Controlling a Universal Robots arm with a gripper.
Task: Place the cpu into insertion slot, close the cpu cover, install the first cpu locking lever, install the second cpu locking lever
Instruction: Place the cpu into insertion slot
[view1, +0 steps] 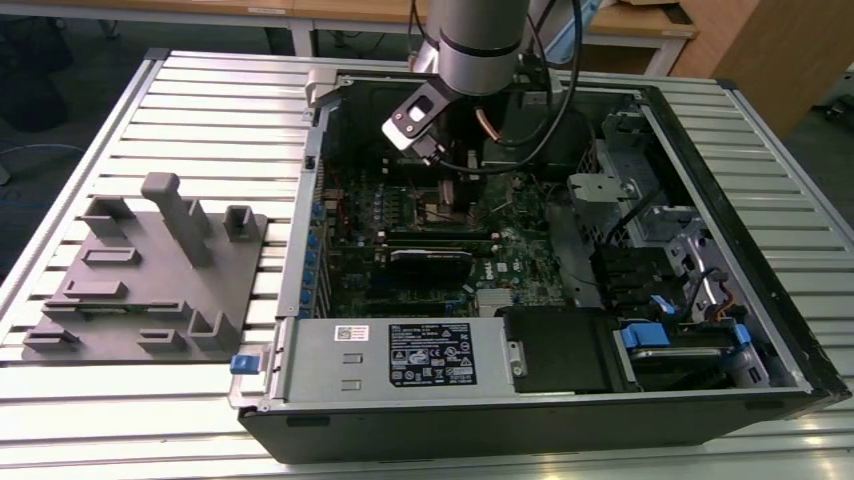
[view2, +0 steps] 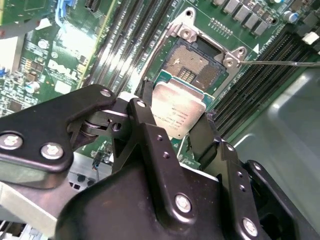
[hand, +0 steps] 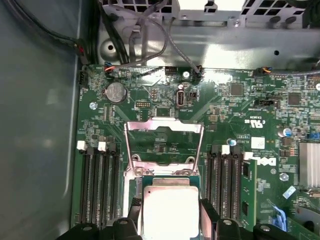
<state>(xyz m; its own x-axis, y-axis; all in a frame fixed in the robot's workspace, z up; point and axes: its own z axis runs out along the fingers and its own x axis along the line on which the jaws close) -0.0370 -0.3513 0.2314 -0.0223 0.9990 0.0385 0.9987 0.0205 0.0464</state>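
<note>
Cpu (view2: 177, 112) hangs pinched at two opposite edges by the gripper (view2: 174, 120), over one rim of the insertion slot (view2: 196, 64) with the cpu cover (hand: 163, 125) flipped open — lowered askew or off-centre, it could likely bend the socket's contacts or jam.

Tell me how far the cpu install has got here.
Nothing looks finished. In hand: the gripper is shut on the cpu, held at the insertion slot, whose contacts lie bare. Left: seating the cpu, closing the cpu cover, which stands open, and latching the locking levers, one rod sticking out free.
</note>
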